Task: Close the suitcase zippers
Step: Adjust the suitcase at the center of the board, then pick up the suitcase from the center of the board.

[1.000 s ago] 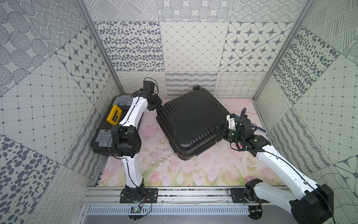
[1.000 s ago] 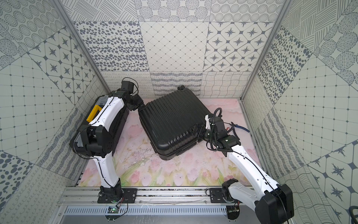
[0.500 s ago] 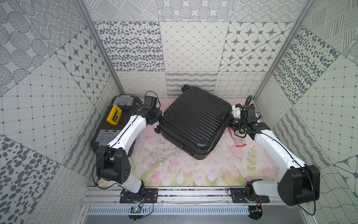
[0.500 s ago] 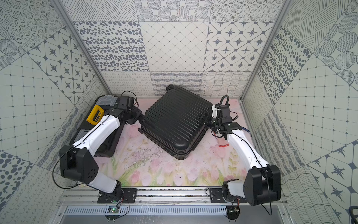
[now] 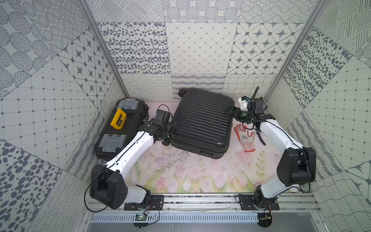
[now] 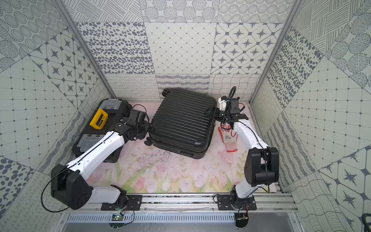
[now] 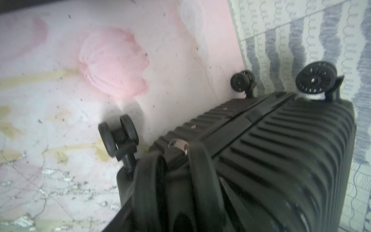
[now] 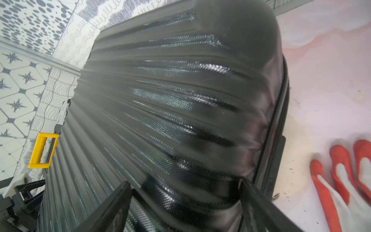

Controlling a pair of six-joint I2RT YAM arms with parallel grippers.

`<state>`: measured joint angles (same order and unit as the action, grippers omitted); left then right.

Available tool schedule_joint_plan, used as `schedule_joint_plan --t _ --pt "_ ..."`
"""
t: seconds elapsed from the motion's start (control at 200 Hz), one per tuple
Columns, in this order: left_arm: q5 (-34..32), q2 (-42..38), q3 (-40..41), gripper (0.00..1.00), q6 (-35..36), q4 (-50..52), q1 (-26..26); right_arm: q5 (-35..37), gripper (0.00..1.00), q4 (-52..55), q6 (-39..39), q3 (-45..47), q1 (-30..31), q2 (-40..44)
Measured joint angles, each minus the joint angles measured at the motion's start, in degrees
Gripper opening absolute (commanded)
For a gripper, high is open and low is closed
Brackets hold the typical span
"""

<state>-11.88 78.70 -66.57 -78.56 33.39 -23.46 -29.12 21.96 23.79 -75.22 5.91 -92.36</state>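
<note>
Now we log the suitcase [image 5: 200,120], ribbed glossy shell, flat; left gripper [image 7: 176,154] parted astride the zippers [image 7: 255,115] at nine o'clock, right gripper [image 8: 184,192] wide around its rounded two-o'clock corner.

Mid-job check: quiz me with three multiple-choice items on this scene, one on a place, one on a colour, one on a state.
1. Where does the glove lie?
A on the mat, between the suitcase and the right arm
B on top of the suitcase
C against the back wall

2. What colour is the toolbox handle?
A red
B grey
C yellow

3. How is the suitcase placed?
A standing on its wheels
B lying flat, shell halves together
C lying open, lining showing

Answers:
1 A: both top views show it on the mat beside the suitcase.
2 C: it shows bright yellow in both top views.
3 B: the ribbed shell faces up and no lining is visible.
</note>
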Motion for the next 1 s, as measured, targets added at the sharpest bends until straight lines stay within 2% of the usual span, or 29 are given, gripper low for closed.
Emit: schedule_joint_plan --t 0.2,0.295,0.395,0.515,0.69,0.82,1.001 --pt "0.13 -0.33 -3.23 0.90 7.26 6.71 -0.07 -2.58 0.95 3.54 -5.16 -0.96 -1.14 -0.07" --pt "-0.74 -1.92 -4.28 0.92 13.22 9.05 0.02 -3.04 0.97 6.99 -8.24 -0.96 -2.51 1.51" --pt "-2.16 -4.35 -5.31 0.91 22.77 10.78 0.28 -3.15 0.98 10.99 -11.78 -0.83 -4.17 4.37" --pt "-1.70 -8.07 -6.05 0.83 39.54 11.34 0.68 -3.96 0.98 14.34 -16.26 0.02 -6.01 9.18" --pt "5.35 -12.98 -6.19 0.77 68.39 13.90 2.27 -6.43 0.98 16.09 -22.93 3.91 -6.58 16.94" --pt "11.10 -10.29 -10.32 0.73 85.79 19.74 5.64 -8.70 0.98 17.33 -27.17 4.74 -6.54 18.86" --pt "16.92 -4.81 -16.44 0.73 105.68 26.03 9.38 -10.36 0.98 19.67 -32.79 4.72 -6.54 18.05"
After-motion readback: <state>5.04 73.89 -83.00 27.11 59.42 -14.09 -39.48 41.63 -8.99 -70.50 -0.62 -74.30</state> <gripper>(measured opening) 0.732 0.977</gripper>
